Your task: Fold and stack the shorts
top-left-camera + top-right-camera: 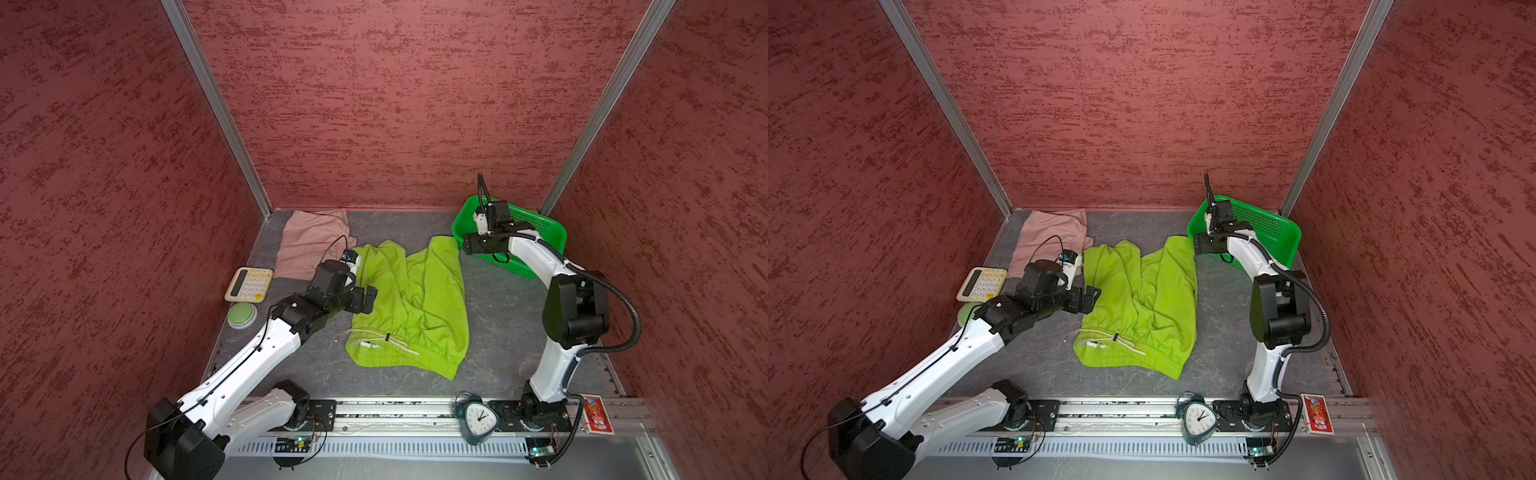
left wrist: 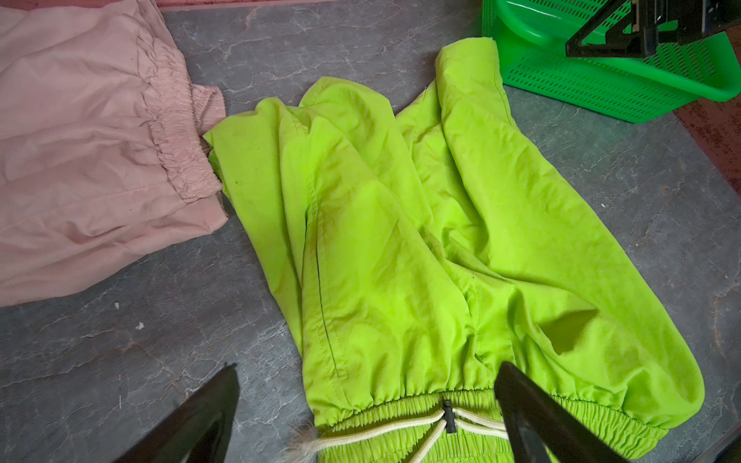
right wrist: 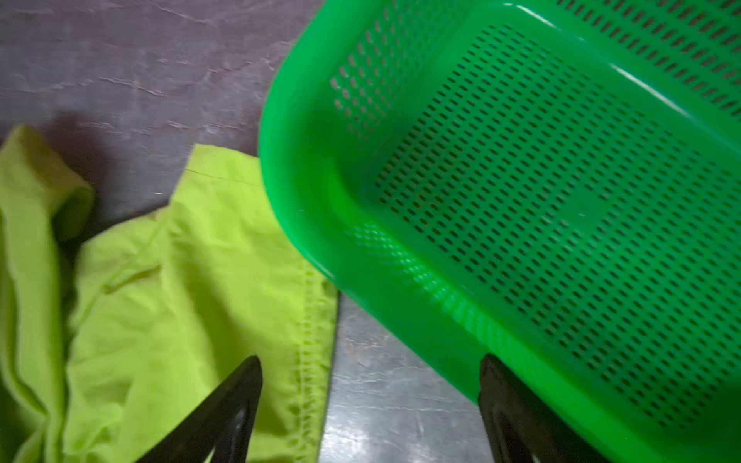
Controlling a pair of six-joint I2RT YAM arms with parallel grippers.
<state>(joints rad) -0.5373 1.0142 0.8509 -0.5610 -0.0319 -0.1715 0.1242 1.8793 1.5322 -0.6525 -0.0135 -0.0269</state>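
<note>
Currently rumpled and unfolded mid-table: green shorts [image 1: 409, 303], just beside pink shorts [image 1: 311, 241] in the far corner. Spread wide, empty: left gripper [image 2: 369, 365] near the waistband [image 2: 401, 405], right gripper [image 3: 371, 357] by the basket [image 3: 304, 192]. Could snag the drawstring [image 1: 386, 338], or pinch one layer only and drag cloth crooked.

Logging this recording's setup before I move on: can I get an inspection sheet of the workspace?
Surface: grey marbled tabletop.
Job's things: lime green shorts spread unfolded mid-table; pink shorts at far left corner, unstacked.
Clutter: green perforated basket, calculator, green push button, alarm clock, red card box.
Grippers: left gripper open at the green shorts' left edge; right gripper open beside the basket; both empty.
Cables: thin black cable looped off left wrist; corrugated hose along right arm.
Surroundings: red textured walls; aluminium rail in front.
</note>
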